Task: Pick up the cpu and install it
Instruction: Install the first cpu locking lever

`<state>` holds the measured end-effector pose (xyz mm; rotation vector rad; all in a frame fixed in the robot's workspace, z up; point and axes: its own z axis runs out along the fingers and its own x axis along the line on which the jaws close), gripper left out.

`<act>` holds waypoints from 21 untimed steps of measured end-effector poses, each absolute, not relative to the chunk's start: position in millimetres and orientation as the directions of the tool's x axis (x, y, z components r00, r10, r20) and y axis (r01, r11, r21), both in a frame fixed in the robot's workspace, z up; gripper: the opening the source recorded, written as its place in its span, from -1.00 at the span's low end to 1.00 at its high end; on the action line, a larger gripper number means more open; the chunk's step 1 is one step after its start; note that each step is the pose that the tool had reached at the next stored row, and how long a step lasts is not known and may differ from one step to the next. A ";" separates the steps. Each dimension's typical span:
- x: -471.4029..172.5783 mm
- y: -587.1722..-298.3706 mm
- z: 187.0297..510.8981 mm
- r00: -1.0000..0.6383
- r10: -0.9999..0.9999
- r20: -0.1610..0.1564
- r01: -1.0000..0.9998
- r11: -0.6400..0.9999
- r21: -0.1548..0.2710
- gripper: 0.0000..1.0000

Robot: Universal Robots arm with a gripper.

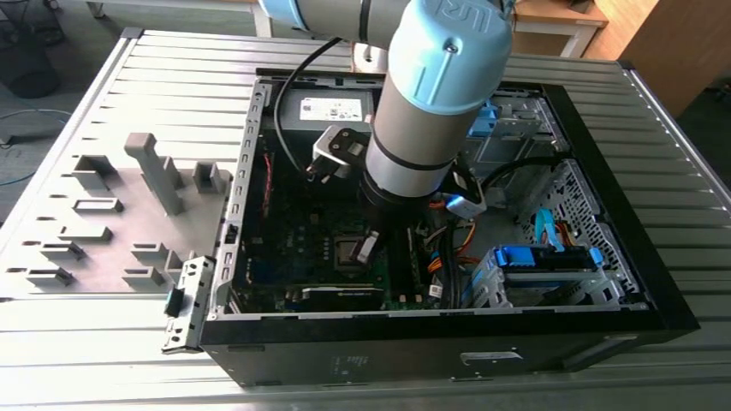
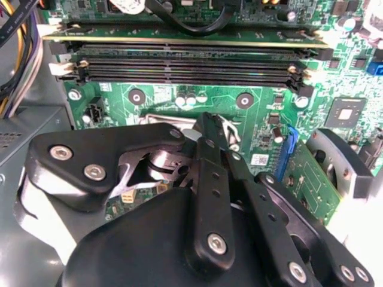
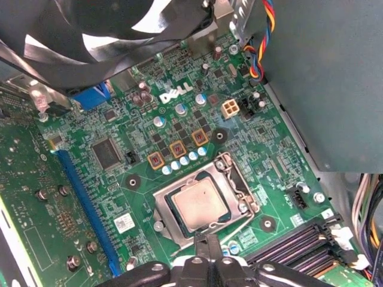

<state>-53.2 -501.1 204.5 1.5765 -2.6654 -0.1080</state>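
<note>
1. The pale blue and grey robot arm reaches down into the open black desktop computer case, which lies on its side on a ribbed metal table.
2. The black gripper hangs low over the green motherboard, directly above the processor socket.
3. In the first wrist view, the cpu, a small flat square chip with a dull tan-grey metal face, lies flat inside the silver metal socket frame, seated squarely within it.
4. The tips of the claw meet at the edge of the socket, just beside the chip; they look pressed close together with nothing pinched between them, and the chip appears apart from them.
5. In the second wrist view, the black linkage of the gripper covers most of the socket, and only a strip of its silver frame shows past the fingertips.
6. Black memory slots run across the board just beyond the socket in that view.
7. In the first wrist view, a black cooling fan sits over the board's far end, and a bundle of coloured wires runs down beside a grey metal box.
8. In the exterior view, grey blocky plastic fixtures stand on a grey plate at the exterior view's left of the case.
</note>
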 end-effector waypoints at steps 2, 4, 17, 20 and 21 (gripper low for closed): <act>-53.0 -501.1 203.4 -0.483 -0.876 0.003 -0.873 0.482 0.081 -0.79; -53.0 -501.2 201.8 -0.484 -0.875 0.004 -0.872 0.483 0.080 -0.79; -53.1 -501.3 197.5 -0.485 -0.875 0.007 -0.872 0.484 0.079 -0.79; -53.1 -501.4 196.4 -0.485 -0.875 0.007 -0.872 0.484 0.079 -0.79; -53.1 -501.6 196.0 -0.485 -0.875 0.007 -0.872 0.484 0.079 -0.79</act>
